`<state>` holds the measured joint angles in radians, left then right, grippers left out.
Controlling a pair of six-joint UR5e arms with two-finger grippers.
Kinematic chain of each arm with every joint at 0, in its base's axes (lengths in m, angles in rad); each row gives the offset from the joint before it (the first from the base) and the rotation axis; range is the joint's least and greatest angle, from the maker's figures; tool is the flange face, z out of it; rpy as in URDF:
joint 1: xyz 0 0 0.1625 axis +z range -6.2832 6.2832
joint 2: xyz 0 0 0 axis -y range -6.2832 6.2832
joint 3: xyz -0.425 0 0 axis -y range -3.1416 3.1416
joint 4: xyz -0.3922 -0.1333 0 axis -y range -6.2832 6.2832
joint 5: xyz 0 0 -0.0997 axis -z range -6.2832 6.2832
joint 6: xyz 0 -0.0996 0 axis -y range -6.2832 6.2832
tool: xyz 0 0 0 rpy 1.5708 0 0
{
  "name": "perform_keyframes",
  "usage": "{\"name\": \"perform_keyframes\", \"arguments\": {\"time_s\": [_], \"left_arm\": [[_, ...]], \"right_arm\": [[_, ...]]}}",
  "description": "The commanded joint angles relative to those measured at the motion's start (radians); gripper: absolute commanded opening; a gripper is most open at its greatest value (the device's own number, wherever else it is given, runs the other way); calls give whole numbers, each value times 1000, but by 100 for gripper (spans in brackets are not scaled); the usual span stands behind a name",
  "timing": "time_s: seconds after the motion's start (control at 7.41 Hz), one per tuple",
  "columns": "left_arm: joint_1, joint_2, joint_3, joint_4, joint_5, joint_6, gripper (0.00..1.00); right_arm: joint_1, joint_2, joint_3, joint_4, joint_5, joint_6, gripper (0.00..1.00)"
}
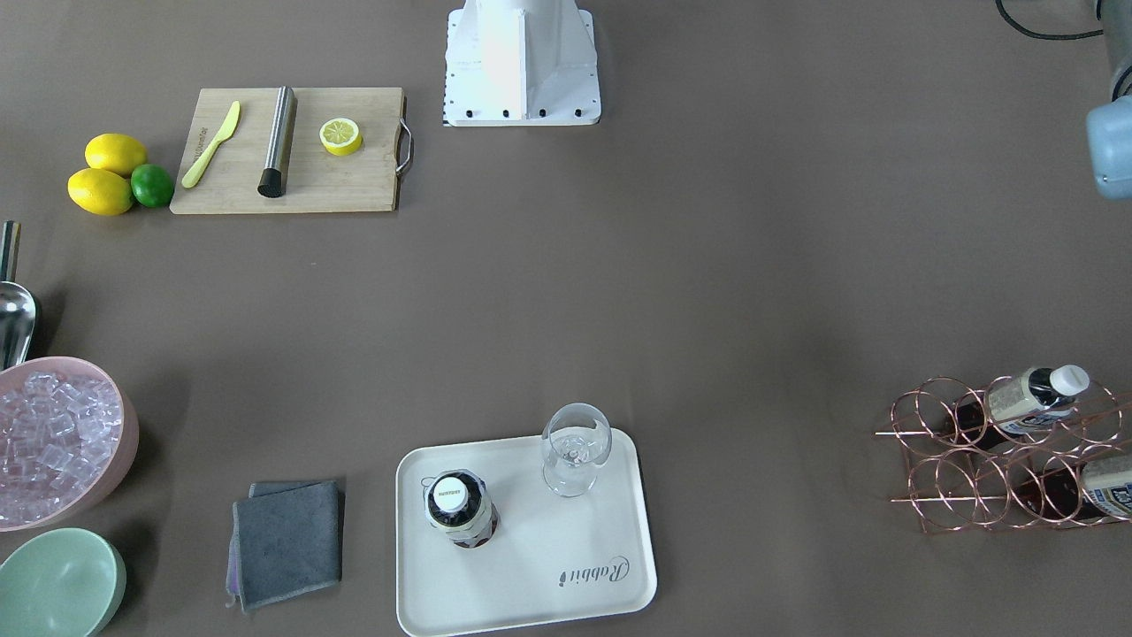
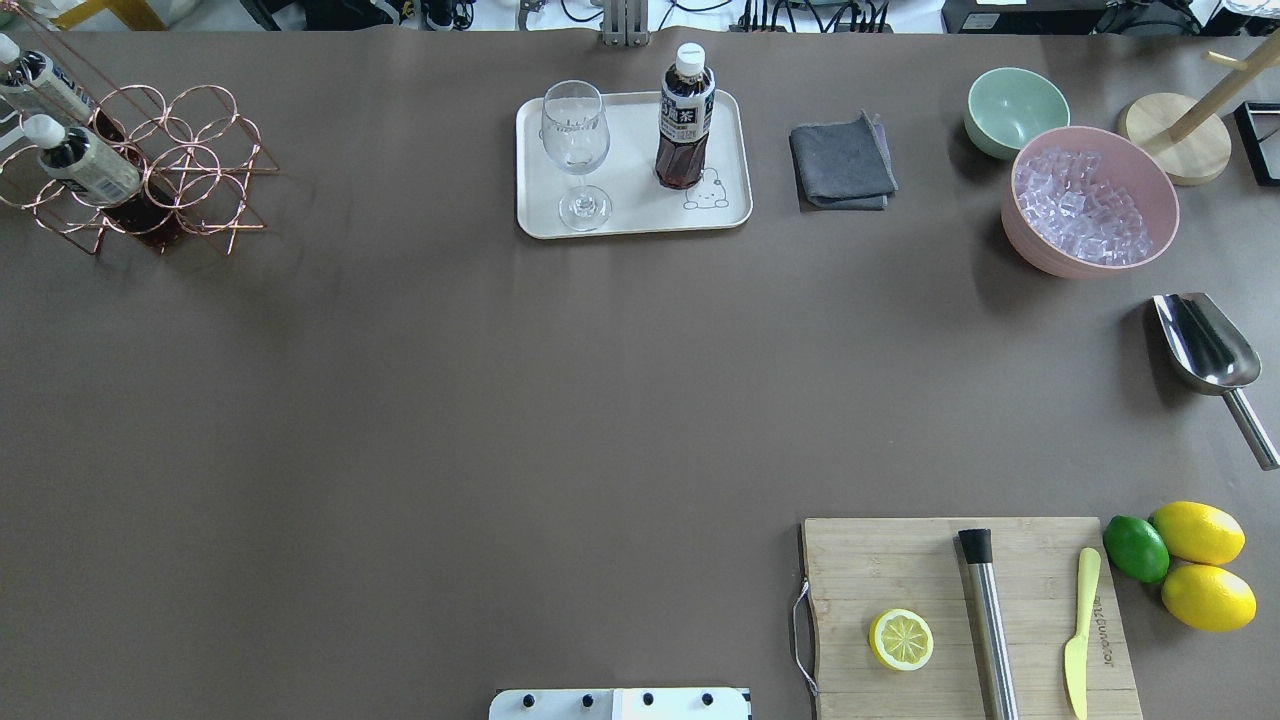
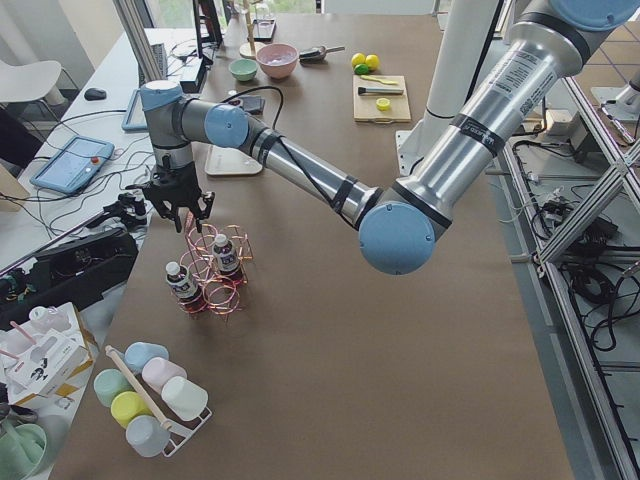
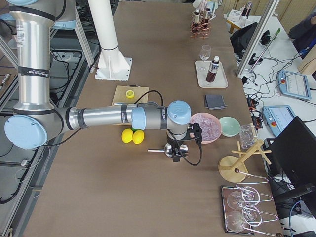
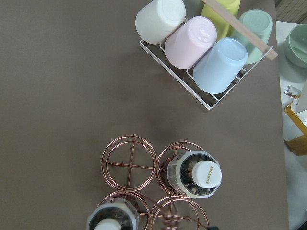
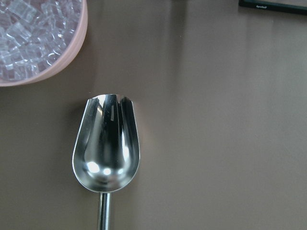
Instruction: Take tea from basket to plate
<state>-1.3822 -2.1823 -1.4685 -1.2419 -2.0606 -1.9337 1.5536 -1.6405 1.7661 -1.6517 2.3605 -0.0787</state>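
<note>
One tea [image 2: 685,125] stands on the plate [image 2: 640,210], far from the basket [image 2: 150,165] holding two more. My left hand [image 3: 180,212] hangs near the basket, my right hand [image 4: 177,155] well away; the left is partly open, the right fully open.

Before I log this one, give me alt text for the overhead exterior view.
A tea bottle stands upright on the cream plate beside a wine glass, at the far edge of the table. Two more bottles lean in the copper wire basket at the left edge; no robot arm shows.
</note>
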Motion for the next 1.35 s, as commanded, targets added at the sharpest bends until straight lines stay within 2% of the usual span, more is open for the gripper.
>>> {"name": "perform_keyframes", "arguments": {"time_s": [0.0, 0.4, 0.67, 0.94, 1.21], "left_arm": [[-3, -8, -3, -1, -3, -4, 98], [-72, -48, -15, 4, -22, 4, 98], [-141, -37, -50, 16, -137, 33, 98], [-181, 19, -116, 88, -229, 270, 98], [-182, 96, -212, 159, -240, 448, 98]], "right_arm": [[5, -18, -33, 1, -9, -7, 99], [6, -18, -33, 6, -10, -3, 99], [6, -16, -33, 7, -10, 0, 99], [8, -16, -25, 7, -10, 2, 99], [16, -15, -17, 7, -12, 0, 100]]}}
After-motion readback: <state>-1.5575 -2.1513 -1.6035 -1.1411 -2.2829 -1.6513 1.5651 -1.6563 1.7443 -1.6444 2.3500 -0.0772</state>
